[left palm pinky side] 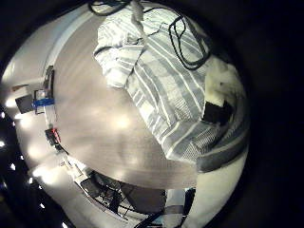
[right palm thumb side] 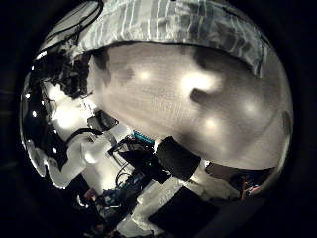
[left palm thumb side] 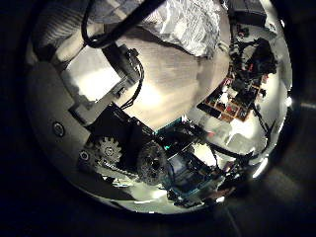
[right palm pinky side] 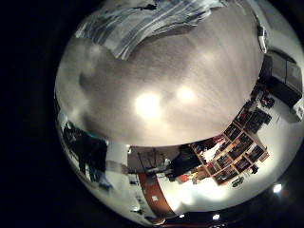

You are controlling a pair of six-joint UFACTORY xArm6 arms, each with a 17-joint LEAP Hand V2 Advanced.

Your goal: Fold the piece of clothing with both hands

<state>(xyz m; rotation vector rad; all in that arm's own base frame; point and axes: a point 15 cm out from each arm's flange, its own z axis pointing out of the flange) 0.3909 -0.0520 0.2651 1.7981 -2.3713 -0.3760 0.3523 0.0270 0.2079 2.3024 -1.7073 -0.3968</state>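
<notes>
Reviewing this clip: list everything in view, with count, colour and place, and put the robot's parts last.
Garment: one, striped light and dark (no outside view to confirm the colour), lying rumpled on the table, partly spread.
Table: one, pale bare surface, under the garment and both hands.
Shelving with clutter: one area, mixed colours, beyond the table's edge.
Left hand: one, black and white with geared parts, above the table beside the garment.
Right hand: one, white and black, above bare table near the garment.
</notes>
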